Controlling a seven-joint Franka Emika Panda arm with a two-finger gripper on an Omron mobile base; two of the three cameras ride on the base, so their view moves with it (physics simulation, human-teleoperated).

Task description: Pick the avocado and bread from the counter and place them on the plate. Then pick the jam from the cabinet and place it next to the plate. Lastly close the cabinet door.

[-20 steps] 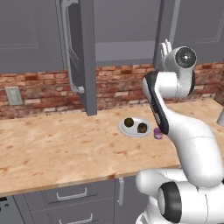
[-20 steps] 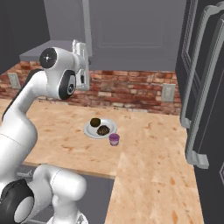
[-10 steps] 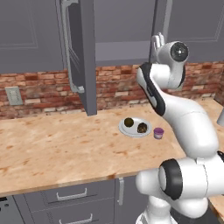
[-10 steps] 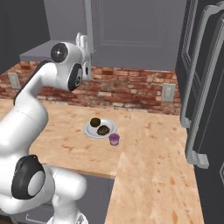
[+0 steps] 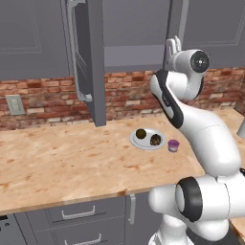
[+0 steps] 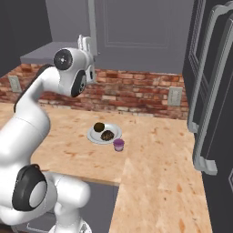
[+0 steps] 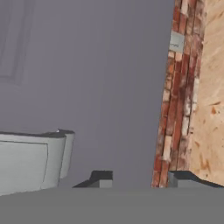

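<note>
While my arm reaches up, the gripper (image 5: pixel 172 44) stands open and empty — the cabinet door (image 5: pixel 88 57) hangs open well to its left.

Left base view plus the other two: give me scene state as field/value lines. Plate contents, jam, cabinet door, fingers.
plate: on the counter, in front of the brick wall
on plate: avocado and bread, side by side
jam: on the counter just beside the plate, upright
cabinet door: open, swung out over the counter
gripper: raised at cabinet height, nothing between the fingers
left to do: close the cabinet door
</note>
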